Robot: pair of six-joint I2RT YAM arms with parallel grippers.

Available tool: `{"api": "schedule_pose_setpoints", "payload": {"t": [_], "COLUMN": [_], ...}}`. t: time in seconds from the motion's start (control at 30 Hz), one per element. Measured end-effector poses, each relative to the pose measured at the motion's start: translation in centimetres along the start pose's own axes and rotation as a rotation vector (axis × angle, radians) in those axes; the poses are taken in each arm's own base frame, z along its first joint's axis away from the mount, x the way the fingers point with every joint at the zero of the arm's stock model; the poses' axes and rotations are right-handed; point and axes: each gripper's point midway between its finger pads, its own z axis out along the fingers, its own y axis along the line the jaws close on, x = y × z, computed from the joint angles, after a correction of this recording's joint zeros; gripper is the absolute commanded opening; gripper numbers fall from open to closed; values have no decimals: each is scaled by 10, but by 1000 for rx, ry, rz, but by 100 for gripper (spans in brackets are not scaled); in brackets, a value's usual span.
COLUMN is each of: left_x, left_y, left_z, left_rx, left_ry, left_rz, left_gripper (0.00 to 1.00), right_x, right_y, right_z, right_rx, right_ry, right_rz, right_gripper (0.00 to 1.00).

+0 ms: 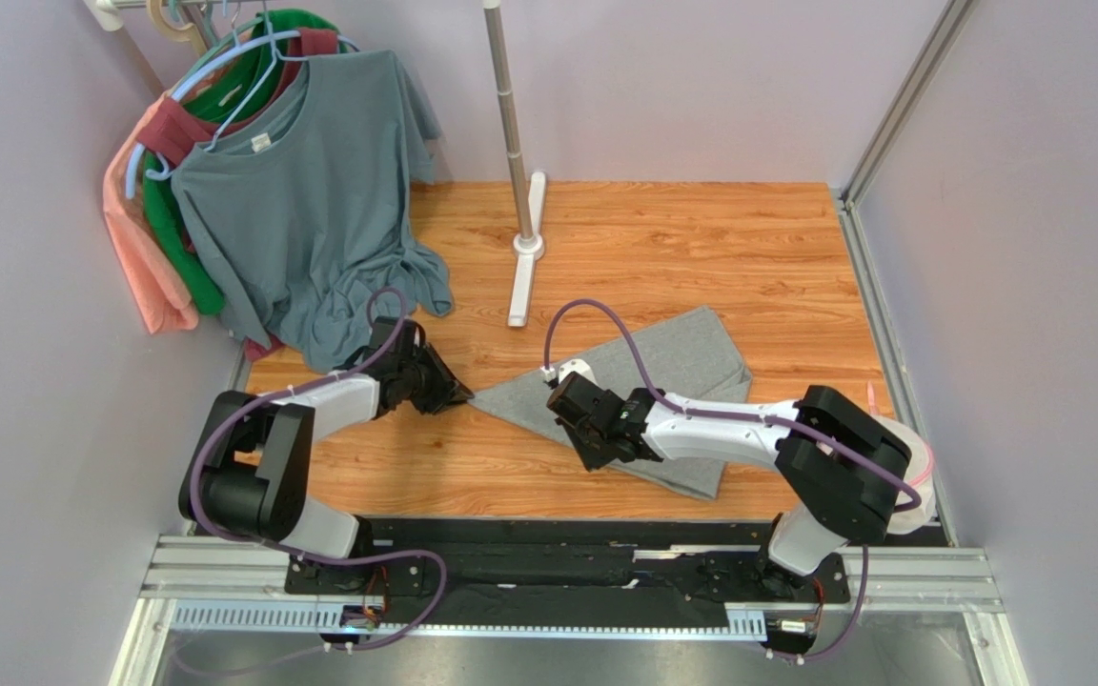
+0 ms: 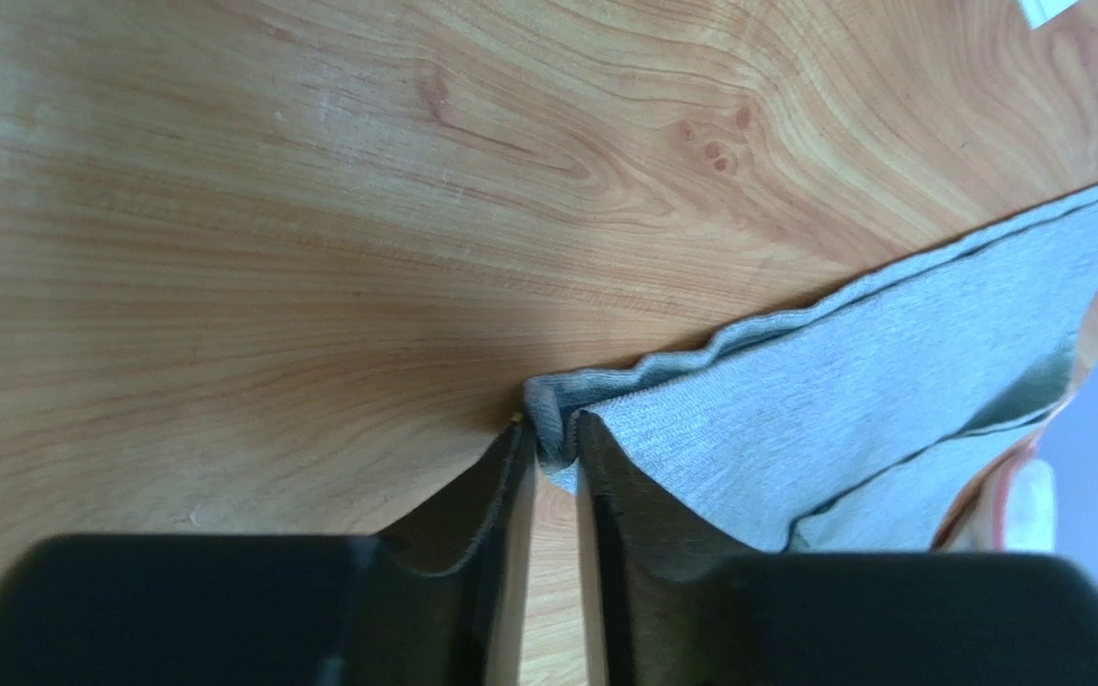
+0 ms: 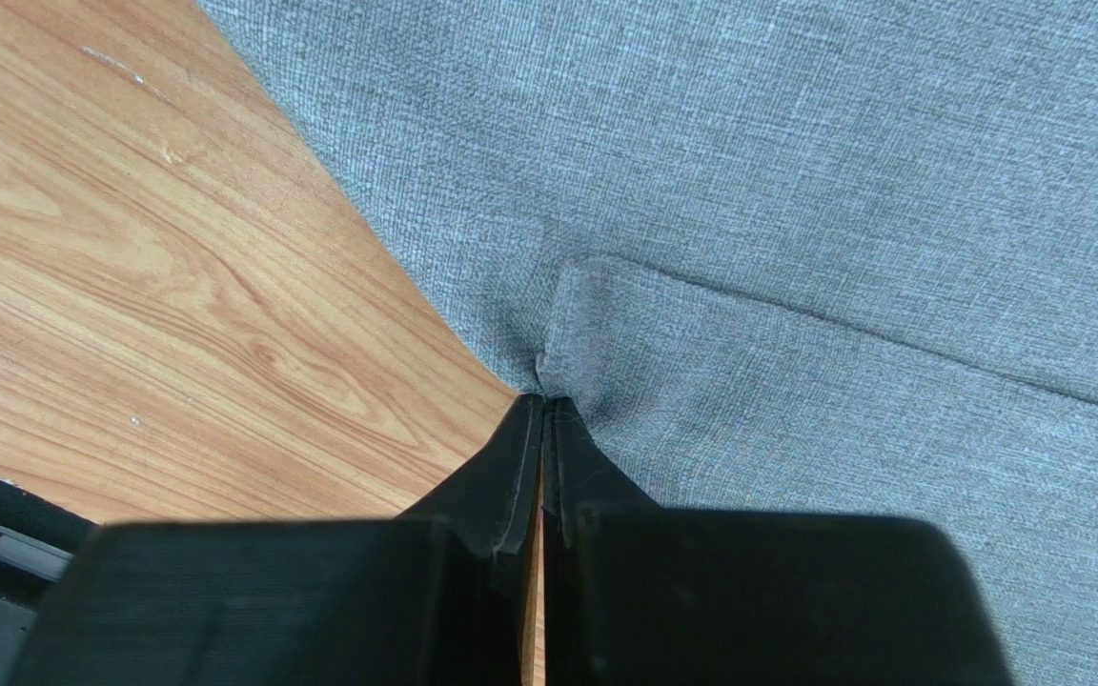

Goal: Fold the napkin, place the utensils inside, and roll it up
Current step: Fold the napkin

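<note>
Grey napkin point(image 1: 662, 379) lies spread on the table point(image 1: 684, 236), right of centre and toward the near edge. At its left corner hem the left gripper point(image 2: 555, 436) has narrowed onto the cloth, tips only. The right gripper point(image 3: 543, 408) is fully closed, pinching a pucker at the near-left edge. No fork in view. Risks: the shallow left bite slips on lift and the fold skews; uneven pull bunches the cloth.

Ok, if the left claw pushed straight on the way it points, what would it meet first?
The napkin: its corner sits right between the fingertips of the left claw. Beyond that corner only the bare wooden table shows, though depth there is hard to judge.
</note>
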Motion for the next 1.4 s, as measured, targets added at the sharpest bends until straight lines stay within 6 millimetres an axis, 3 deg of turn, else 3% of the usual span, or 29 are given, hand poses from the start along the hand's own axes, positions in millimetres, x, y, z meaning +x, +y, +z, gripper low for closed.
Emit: {"api": "schedule_pose_setpoints", "payload": {"t": [0.2, 0.3, 0.4, 0.43, 0.57, 0.77, 0.9, 0.97, 1.07, 1.13, 1.3, 1.4], "left_x": [0, 0, -1, -2, -5, -24, -23, -15, -5, 13, 50, 72], "left_y": [-3, -4, -4, -4, -4, -35, -62, -77, -103, -124, -178, -203], "left_z": [4, 5, 5, 4, -4, -30, -45, -49, -54, -59, -70, -65], "left_rx": [15, 24, 25, 25, 20, 97, 165, 196, 251, 302, 438, 498], "left_ry": [13, 15, 13, 10, -9, -90, -125, -119, -112, -89, -58, -24], "left_rz": [5, 14, 35, 47, 110, 251, 344, 395, 470, 532, 653, 709], "left_gripper": [0, 0, 0, 0, 0, 0, 0, 0, 0, 0, 0, 0], "right_x": [0, 1, 3, 4, 6, -19, -41, -49, -58, -60, -46, -42], "right_y": [1, 2, 4, 5, 10, 17, 11, -4, -41, -71, -142, -166], "right_z": [-1, -1, -3, -4, -13, -46, -72, -84, -94, -100, -118, -132], "right_rx": [-3, -12, -26, -32, -63, -114, -125, -99, -9, 64, 225, 283], "right_ry": [-2, 1, 10, 15, 26, -56, -144, -180, -218, -240, -293, -335], "right_rz": [6, 6, 7, 6, 2, 18, 63, 114, 219, 303, 499, 560], "right_gripper": [0, 6, 23, 34, 48, 53, 53, 53, 53, 53, 53, 53]}}
